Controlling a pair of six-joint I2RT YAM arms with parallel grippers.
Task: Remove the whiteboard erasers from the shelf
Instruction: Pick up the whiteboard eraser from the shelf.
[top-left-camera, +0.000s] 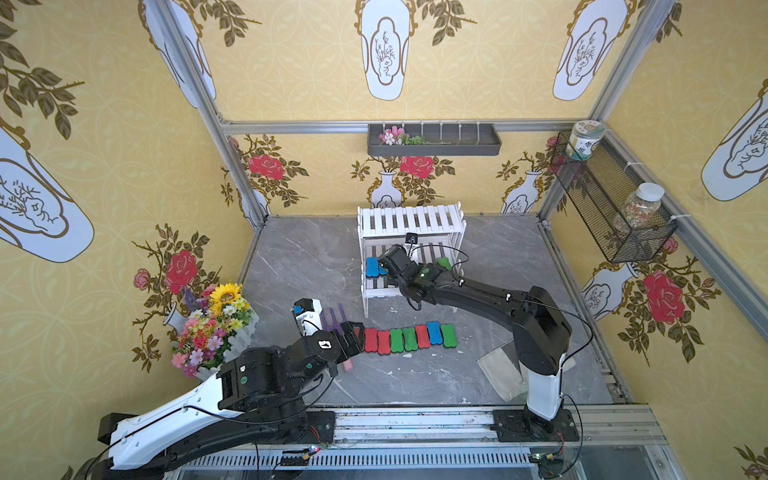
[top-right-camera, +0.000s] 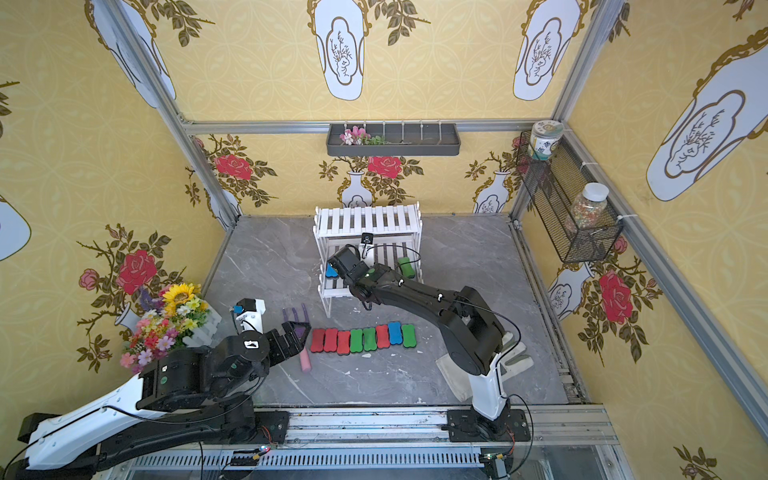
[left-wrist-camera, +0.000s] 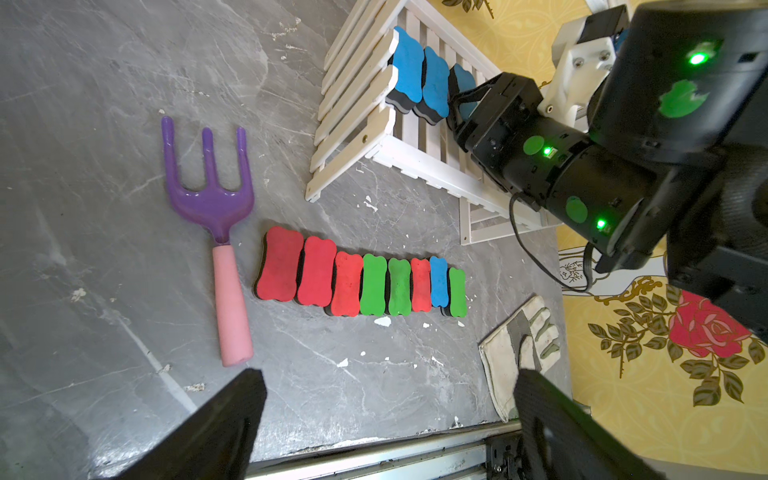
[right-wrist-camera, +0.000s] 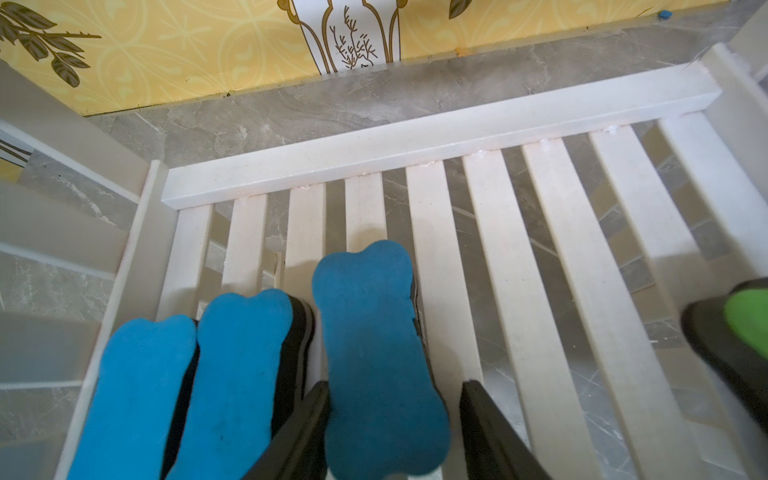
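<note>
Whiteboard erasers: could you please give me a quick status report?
Left gripper open, empty. Right gripper open, astride blue eraser on shelf. Neighbouring blue eraser crowds one jaw.

A white two-tier slatted shelf (top-left-camera: 411, 222) with low side rails stands upright towards the back of the grey marbled desk (top-left-camera: 299, 266). On its lower tier, three blue erasers (right-wrist-camera: 232, 374), bone-shaped with dark undersides, lie side by side at one end. The third sits slightly apart from the other two. A lone green eraser (top-left-camera: 444, 263) lies at the opposite end. In front of the shelf, a row of erasers (left-wrist-camera: 374, 284) lies edge to edge on the desk: three red, two green, one red, one blue, one green.
</note>
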